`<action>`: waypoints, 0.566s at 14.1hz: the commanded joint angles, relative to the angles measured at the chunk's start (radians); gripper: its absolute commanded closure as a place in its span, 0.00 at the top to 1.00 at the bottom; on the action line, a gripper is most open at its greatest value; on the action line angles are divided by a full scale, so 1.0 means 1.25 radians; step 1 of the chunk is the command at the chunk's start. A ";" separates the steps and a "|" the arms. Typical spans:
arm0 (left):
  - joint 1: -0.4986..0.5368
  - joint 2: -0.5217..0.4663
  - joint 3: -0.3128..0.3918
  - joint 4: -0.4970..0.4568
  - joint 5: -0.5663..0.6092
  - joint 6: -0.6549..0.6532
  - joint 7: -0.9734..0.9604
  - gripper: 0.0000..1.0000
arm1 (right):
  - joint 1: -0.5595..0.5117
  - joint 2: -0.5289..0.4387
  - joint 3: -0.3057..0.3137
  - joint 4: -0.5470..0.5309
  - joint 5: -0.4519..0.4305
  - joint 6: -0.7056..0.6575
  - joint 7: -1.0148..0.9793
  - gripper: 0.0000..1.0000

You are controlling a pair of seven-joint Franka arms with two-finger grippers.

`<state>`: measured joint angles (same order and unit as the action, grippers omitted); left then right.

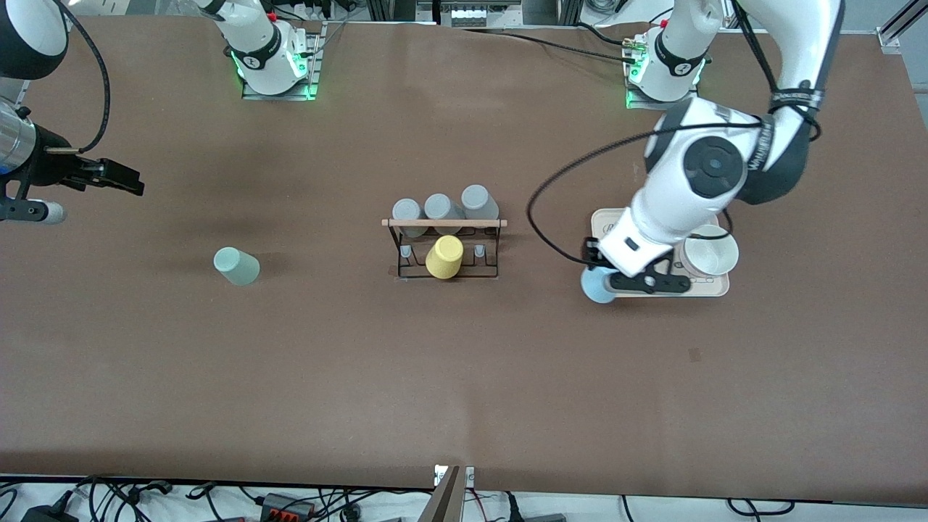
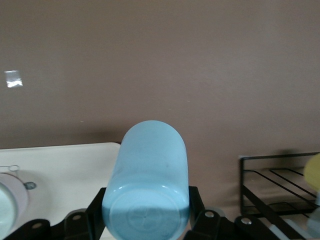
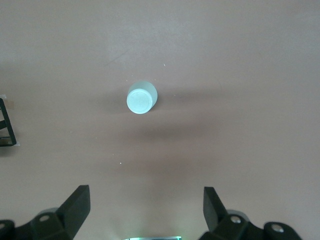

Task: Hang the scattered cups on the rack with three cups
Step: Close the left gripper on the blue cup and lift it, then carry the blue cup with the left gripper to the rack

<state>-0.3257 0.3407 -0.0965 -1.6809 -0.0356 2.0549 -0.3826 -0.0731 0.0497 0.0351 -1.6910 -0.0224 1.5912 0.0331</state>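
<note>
Light blue cup [image 2: 147, 180] clamped in the left gripper [image 1: 629, 279] over the cream tray [image 1: 714, 290] edge, toward the left arm's end from the rack [image 1: 446, 250]; mint cup [image 1: 236, 266] lies toward the other end, near the right gripper [image 1: 109, 176], fingers apart. Rack carries three grey cups [image 1: 442, 209], one yellow cup [image 1: 444, 257]

The table [image 1: 464, 377] is plain matt brown; at centre frame the rack [image 1: 444, 250] is thin black wire with a pale wooden rod on top; three grey cups [image 1: 441, 208] sit at its upper edge and a yellow cup [image 1: 444, 257] at its lower middle; the mint green cup [image 1: 236, 266] at left of centre is pale and unpatterned; the light blue cup [image 1: 597, 284] at right of centre is a flat sky blue; the tray [image 1: 714, 288] beside it is cream, carrying a white cup [image 1: 710, 251].
</note>
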 commanded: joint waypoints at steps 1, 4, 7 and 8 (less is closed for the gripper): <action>-0.057 0.037 0.005 0.041 0.008 -0.019 -0.061 0.37 | 0.001 -0.021 0.003 -0.027 0.002 0.009 -0.003 1.00; -0.123 0.078 0.005 0.104 0.008 -0.020 -0.137 0.37 | 0.001 -0.021 0.003 -0.029 0.002 0.006 -0.004 1.00; -0.152 0.111 0.005 0.185 0.004 -0.051 -0.147 0.36 | 0.001 -0.020 0.003 -0.029 0.002 0.011 -0.004 1.00; -0.155 0.129 0.005 0.220 -0.001 -0.079 -0.148 0.36 | 0.001 -0.019 0.003 -0.029 0.002 0.011 -0.004 1.00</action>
<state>-0.5071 0.4444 -0.0980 -1.5304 -0.0356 2.0338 -0.5567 -0.0729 0.0496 0.0363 -1.7008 -0.0224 1.5915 0.0326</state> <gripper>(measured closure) 0.335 0.000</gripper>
